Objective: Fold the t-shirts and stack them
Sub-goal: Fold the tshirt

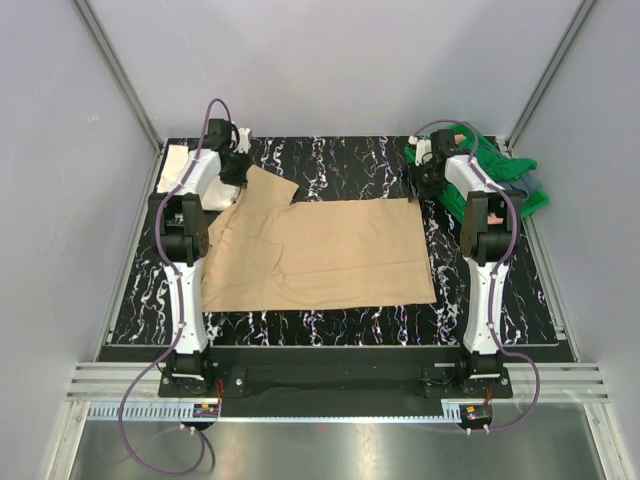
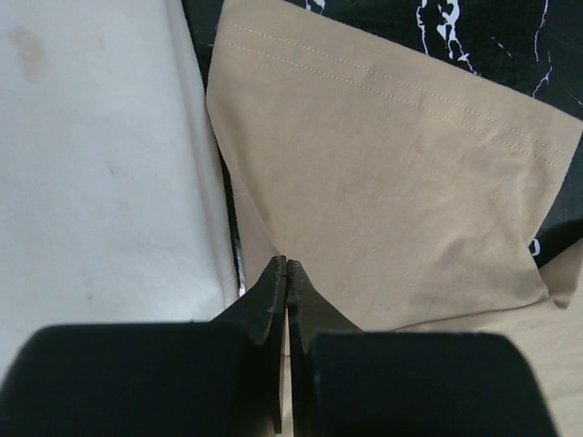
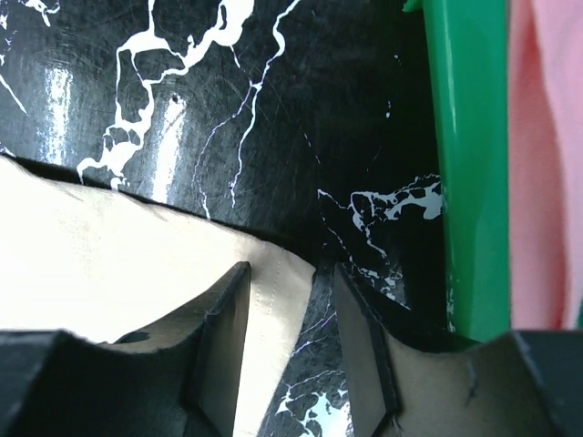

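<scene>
The left tool (image 2: 287, 273) has its fingers pressed together, tips meeting at the edge of the tan t-shirt's (image 1: 330, 250) sleeve. I cannot tell whether any cloth is nipped between them. The right tool (image 3: 290, 271) stands open; the shirt's corner lies between its fingers, and only a narrow strip of the gap is over bare worktop (image 3: 273, 118). The shirt lies spread flat between the two tools and back toward the arm bases.

The likely failure is an uneven fold. If the right tool closes where it stands, it may catch only the hem's tip or miss it, so that one side lifts while the other drags and the cloth skews or bunches. The left tool, if holding nothing, would rise bare.

Just beside the left tool's outer side lies the cream-white t-shirt (image 2: 100, 164), touching the sleeve's edge, and a careless pinch could take both cloths. Just beside the right tool's outer side runs the green tray (image 3: 469, 164) wall, with the salmon-pink t-shirt (image 3: 542, 155) inside it. That wall leaves little sideways room, and a finger could knock it.
</scene>
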### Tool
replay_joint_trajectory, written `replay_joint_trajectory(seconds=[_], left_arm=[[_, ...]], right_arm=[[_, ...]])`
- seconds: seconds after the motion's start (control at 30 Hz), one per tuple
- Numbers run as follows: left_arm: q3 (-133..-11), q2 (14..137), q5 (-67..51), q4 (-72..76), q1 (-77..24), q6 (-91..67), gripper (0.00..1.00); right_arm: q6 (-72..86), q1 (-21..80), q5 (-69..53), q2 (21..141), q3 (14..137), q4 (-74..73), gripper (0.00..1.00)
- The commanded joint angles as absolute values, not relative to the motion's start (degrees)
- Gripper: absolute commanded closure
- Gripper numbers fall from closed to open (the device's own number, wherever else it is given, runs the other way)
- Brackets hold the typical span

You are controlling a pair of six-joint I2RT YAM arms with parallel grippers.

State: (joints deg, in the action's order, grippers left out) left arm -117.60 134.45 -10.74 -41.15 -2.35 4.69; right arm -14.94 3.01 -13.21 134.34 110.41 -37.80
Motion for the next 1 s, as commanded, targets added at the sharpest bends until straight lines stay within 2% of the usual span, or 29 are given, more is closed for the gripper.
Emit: replay_joint_trajectory(seconds=[0.0,0.07,0.27,0.3,0.43,0.77,0.97], left_arm=[[-119.36,132.8,-10.55,-39.29,-2.29,4.92,1.0],[-119.36,132.71,-10.28,-39.29,-2.29,5.1,1.0],[-119.53,132.37,-10.11,-39.29,-2.29,4.92,1.0],[-119.36,132.28,-10.02,-39.29,-2.29,4.92,1.0],[-118.48,131.14,-8.09,-38.94,-2.29,4.13,1.0],[-111.1,123.41,1.39,-36.57,-1.94,0.27,1.0],[-104.16,118.13,2.55,-32.79,-1.41,-2.28,1.0]], right_arm=[[-17.14,3.08,-14.68,135.44,113.38,-37.97,0.53],[-17.58,2.99,-15.03,135.53,113.38,-37.97,0.55],[-18.37,3.08,-16.0,135.26,113.29,-37.97,0.7],[-18.54,3.08,-15.82,135.35,113.47,-38.06,0.79],[-18.37,2.99,-14.24,133.69,113.12,-37.88,0.99],[-15.74,3.08,-5.55,121.56,98.8,-22.43,1.0],[-14.33,3.08,-3.16,115.32,88.16,-10.82,1.0]])
